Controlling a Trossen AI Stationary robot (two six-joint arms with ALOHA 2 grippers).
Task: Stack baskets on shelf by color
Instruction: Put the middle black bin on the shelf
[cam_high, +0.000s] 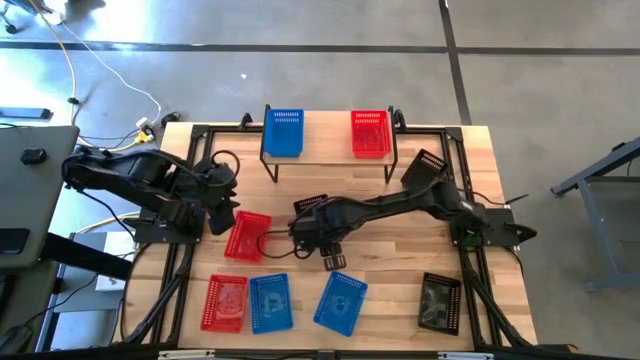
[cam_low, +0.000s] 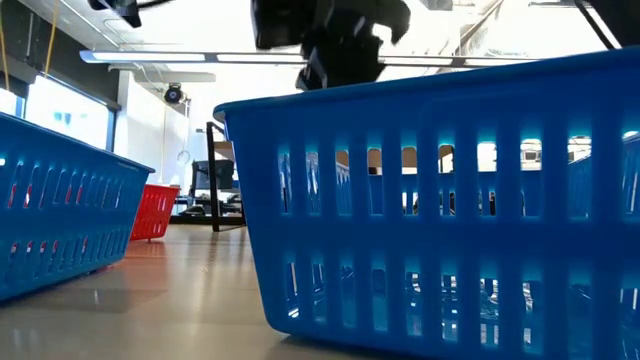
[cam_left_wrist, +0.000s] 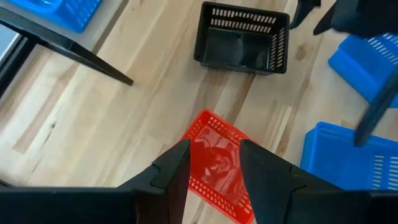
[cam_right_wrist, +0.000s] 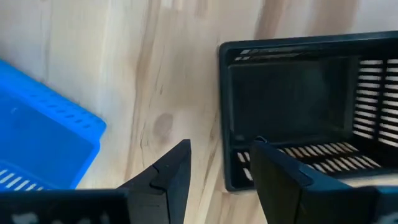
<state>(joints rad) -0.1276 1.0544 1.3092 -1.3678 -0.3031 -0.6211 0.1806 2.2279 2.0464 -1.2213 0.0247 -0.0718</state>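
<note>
Black basket (cam_right_wrist: 298, 106) sits right under the right gripper (cam_right_wrist: 217, 165), jaws spread astride its near wall (nothing pinched yet); drop straight, then close squarely.

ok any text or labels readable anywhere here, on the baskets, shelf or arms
None can be read in any view.
Blue basket: plain slotted walls, no label.
Red basket: a pale pattern on its floor, no legible text.
Black basket: no marking shows.
Shelf: bare wood.
Left gripper and right gripper: plain dark fingers, nothing printed.
</note>
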